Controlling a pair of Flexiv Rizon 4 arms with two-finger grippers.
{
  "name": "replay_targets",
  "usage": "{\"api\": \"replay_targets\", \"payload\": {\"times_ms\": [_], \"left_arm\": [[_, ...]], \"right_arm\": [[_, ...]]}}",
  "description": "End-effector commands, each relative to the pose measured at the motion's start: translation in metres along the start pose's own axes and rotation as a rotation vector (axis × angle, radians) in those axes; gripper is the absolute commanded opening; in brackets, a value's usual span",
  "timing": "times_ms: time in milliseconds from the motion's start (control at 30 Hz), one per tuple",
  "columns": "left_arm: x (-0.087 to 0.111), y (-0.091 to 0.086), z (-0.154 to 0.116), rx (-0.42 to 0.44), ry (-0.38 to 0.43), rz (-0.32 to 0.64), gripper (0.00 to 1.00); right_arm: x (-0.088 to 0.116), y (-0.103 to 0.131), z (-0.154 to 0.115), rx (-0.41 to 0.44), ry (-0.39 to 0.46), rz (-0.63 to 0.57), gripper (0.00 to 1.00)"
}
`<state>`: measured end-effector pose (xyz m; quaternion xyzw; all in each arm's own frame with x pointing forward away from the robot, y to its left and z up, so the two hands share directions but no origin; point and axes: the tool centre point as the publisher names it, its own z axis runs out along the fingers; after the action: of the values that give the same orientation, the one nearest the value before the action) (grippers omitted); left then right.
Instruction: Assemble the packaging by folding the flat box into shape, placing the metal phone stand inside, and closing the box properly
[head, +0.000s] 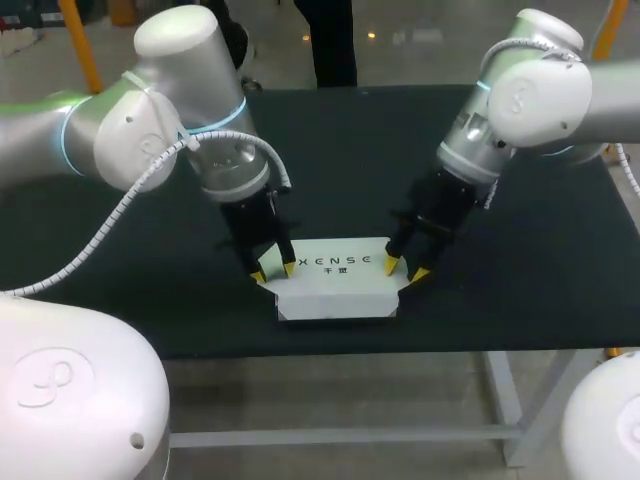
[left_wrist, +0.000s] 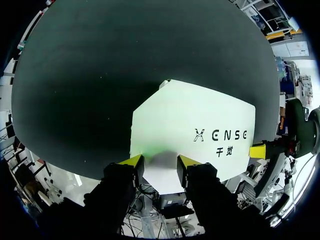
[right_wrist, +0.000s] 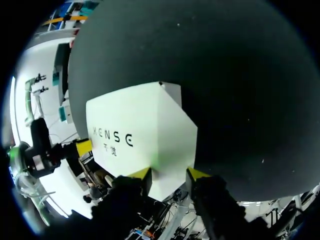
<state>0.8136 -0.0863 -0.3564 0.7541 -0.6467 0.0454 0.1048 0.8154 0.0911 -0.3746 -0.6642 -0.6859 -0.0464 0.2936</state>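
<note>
Status: white box (head: 335, 285) sits folded up into shape, printed lid panel on top and lying flat, close to the near edge of the dark surface (head: 350, 160). The left pincer (head: 273, 271) is at the box's left end and the right pincer (head: 405, 268) at its right end. Both are tipped down at it and set narrow but not closed, with the end of the box showing in each gap. We can't confirm a real pinch from either wrist view. No phone stand is in view. It may be inside, but we can't tell. We judge this as the closing step, tucking the ends. Risks: if one side pushes harder, the light box will pivot or skate, and it hasn't much surface left toward the near edge. Too much downward pressure could crease the cardboard rather than seat the flap. A flap only half tucked could spring the lid back up once we let go.
</note>
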Motion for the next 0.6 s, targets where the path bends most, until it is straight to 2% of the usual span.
{"api": "replay_targets", "payload": {"times_ms": [33, 600], "left_arm": [[0.0014, 0.0032, 0.0036, 0.013, -0.008, -0.001, 0.48], [0.0037, 0.0055, 0.0093, 0.035, -0.031, 0.010, 0.45]], "right_arm": [[-0.0010, -0.0027, 0.0044, -0.011, 0.006, 0.001, 0.49], [0.0017, -0.0004, 0.0041, -0.121, -0.003, -0.015, 0.48]]}}
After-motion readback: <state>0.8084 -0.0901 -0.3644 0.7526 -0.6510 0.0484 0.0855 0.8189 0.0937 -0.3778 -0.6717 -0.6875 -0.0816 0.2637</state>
